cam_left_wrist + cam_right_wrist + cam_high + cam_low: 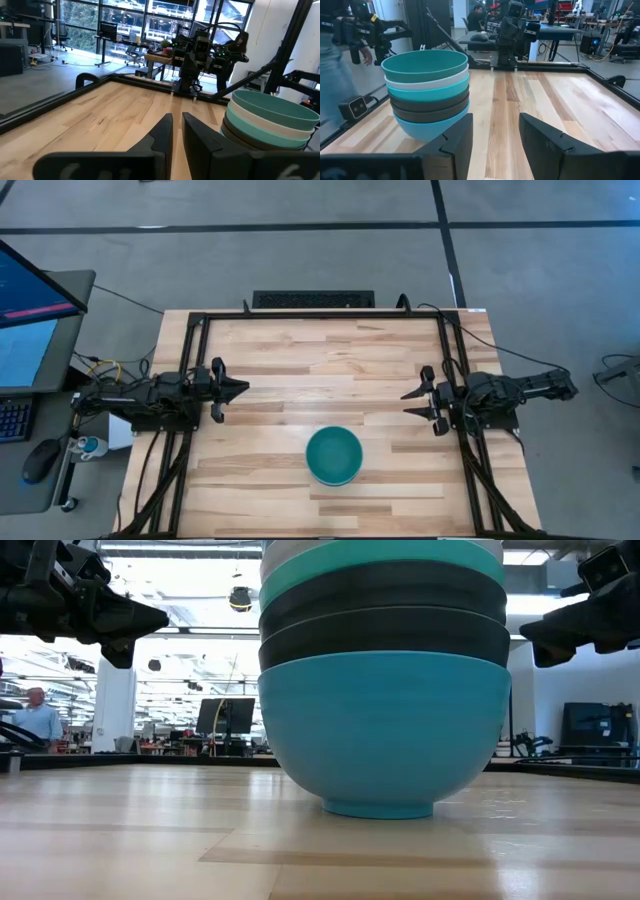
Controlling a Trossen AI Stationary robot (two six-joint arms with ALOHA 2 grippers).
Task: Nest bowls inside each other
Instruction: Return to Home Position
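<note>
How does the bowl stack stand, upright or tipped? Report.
Upright. The bowl stack rests level on the table, rims parallel, teal bowl topmost. Left gripper and right gripper sit apart at the sides.

The nested stack of six round plastic bowls (pixel 333 457), teal green one uppermost, stands on the pale wooden table (pixel 300 350) toward the low camera's edge, between the left gripper (pixel 243 389) and right gripper (pixel 405 403), well apart from both.
</note>
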